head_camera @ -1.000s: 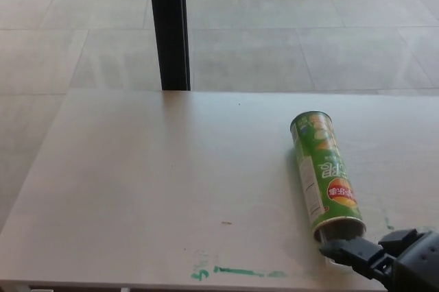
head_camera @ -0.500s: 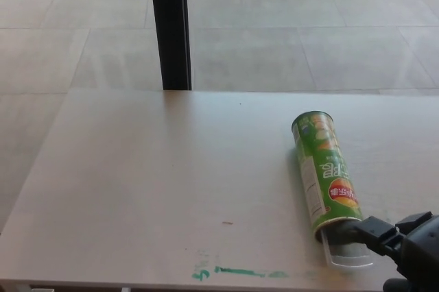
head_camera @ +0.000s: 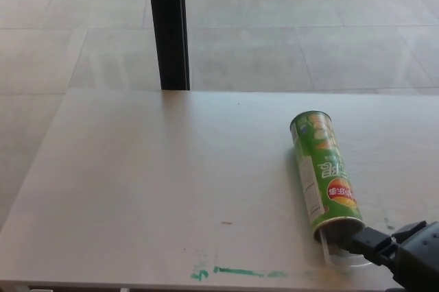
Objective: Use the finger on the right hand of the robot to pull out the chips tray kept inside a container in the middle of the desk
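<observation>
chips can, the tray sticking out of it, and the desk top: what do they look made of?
Chips can: likely cardboard with a glossy printed green wrap; faint sheen.
Tray: clear thin plastic, apparently; desk shows through it.
Desk: pale matte laminate or wood-look board, no glare, green marker smear near the front edge.

Wide open surface [head_camera: 151,182] on the left; only the green can [head_camera: 324,172] lying at right blocks passage.

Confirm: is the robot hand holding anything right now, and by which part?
No grasp visible. The right robot hand has one finger at the open mouth of the lying green cylindrical chips can, at the clear plastic tray sticking out.
</observation>
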